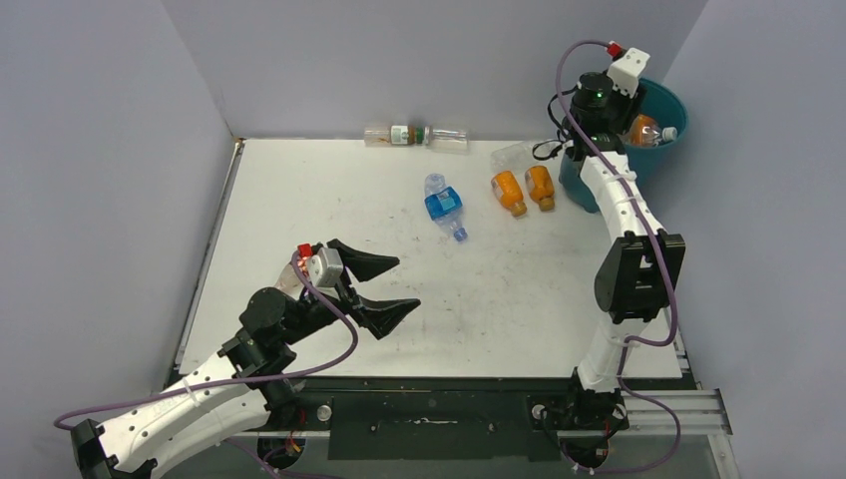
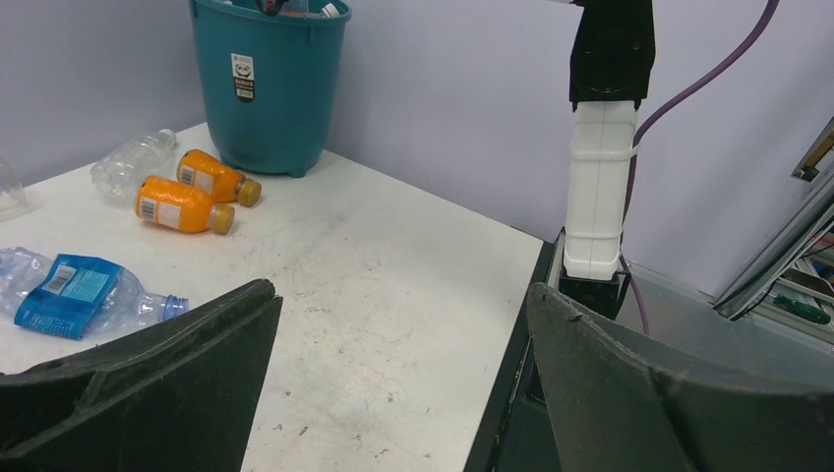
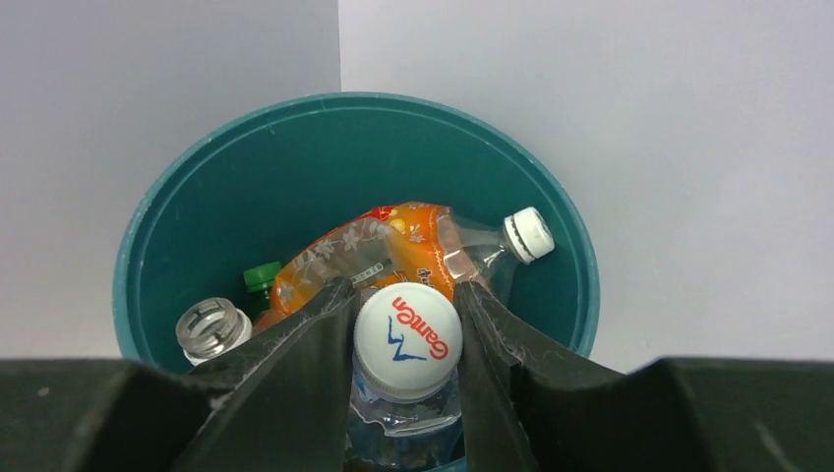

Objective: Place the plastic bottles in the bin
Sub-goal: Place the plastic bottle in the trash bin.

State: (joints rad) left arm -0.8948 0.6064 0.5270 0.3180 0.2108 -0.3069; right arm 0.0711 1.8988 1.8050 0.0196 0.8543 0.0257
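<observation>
My right gripper (image 3: 408, 295) is shut on the neck of a clear bottle (image 3: 408, 339) with a white printed cap, held over the mouth of the teal bin (image 3: 157, 216). Inside the bin lie an orange-labelled jug (image 3: 393, 246), a green-capped bottle (image 3: 262, 276) and an uncapped clear bottle (image 3: 208, 327). On the table lie a blue-labelled bottle (image 1: 443, 205), two orange bottles (image 1: 509, 193) (image 1: 540, 186) and a crushed clear one (image 1: 514, 155) beside the bin (image 1: 658, 150). My left gripper (image 1: 407, 283) hangs open and empty above the front left of the table.
Two more bottles (image 1: 389, 135) (image 1: 449, 138) lie end to end against the back wall. Grey walls close the table on three sides. The right arm's upright link (image 2: 600, 187) stands at the table's near right edge, by the black frame rail.
</observation>
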